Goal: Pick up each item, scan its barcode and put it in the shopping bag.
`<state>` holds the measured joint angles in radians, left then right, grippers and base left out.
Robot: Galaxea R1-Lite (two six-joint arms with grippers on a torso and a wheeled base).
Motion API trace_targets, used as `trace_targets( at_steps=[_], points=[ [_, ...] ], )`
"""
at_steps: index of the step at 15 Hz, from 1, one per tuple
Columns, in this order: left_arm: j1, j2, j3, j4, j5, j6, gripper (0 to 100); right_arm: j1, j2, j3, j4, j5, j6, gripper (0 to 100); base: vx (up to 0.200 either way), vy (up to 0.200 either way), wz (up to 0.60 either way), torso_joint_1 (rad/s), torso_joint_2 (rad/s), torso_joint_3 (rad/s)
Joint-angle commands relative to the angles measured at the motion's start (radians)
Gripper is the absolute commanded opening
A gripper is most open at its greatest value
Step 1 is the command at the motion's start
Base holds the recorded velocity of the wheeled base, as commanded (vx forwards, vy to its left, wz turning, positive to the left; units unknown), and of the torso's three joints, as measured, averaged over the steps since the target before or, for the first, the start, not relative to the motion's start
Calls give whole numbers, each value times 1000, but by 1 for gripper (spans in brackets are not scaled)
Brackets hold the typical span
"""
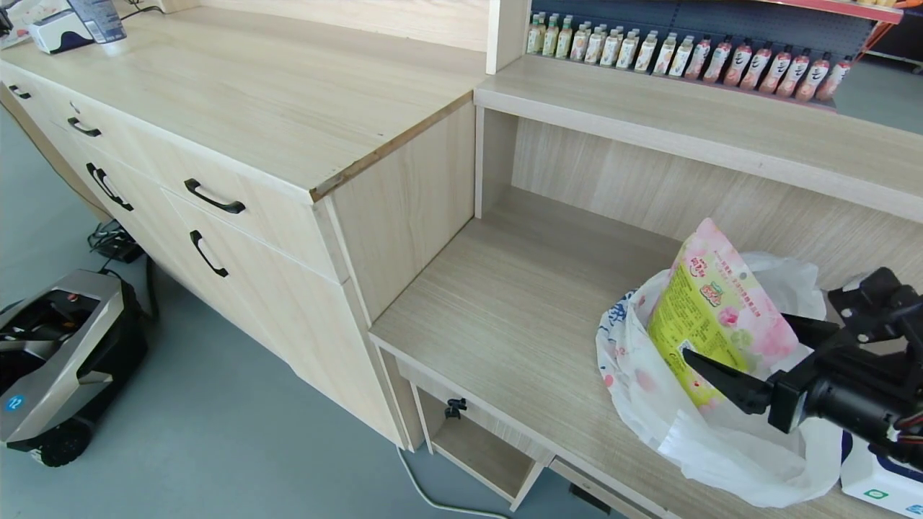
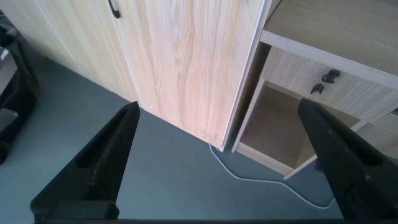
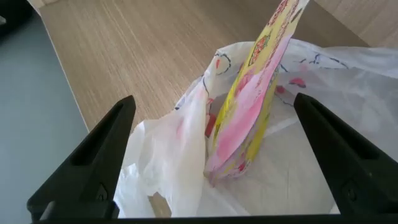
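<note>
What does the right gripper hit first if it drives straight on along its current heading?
Most likely the pink and yellow pouch standing in the shopping bag: it sits centred ahead of the open right gripper. The bag's crumpled near rim might brush the gripper first; depth is unclear.

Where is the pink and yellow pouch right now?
At the head view's right, the pouch stands tilted inside the shopping bag on the low counter, by the right gripper.
</note>
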<state>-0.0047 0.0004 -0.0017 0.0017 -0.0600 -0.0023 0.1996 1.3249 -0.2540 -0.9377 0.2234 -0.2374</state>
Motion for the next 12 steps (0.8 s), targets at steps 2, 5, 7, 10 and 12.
trace_targets(
  at_steps=[2, 5, 7, 10, 12],
  points=[
    [0, 0, 0, 0, 0, -1, 100, -5, -339, -65, 287, -7, -43, 100, 0, 0, 0, 0, 0, 0],
    [0, 0, 0, 0, 0, -1, 100, -106, -484, -110, 477, -1, -187, 100, 0, 0, -200, 1, 1, 1],
    [0, 0, 0, 0, 0, -1, 100, -111, -513, -113, 496, -1, -212, 100, 0, 0, -600, -7, 2, 7],
    [0, 0, 0, 0, 0, -1, 100, -112, -503, -134, 497, -7, -230, 100, 0, 0, -600, 7, 4, 2],
    [0, 0, 0, 0, 0, -1, 100, -115, -487, -162, 519, -10, -229, 100, 0, 0, -600, 0, 2, 2]
  ],
)
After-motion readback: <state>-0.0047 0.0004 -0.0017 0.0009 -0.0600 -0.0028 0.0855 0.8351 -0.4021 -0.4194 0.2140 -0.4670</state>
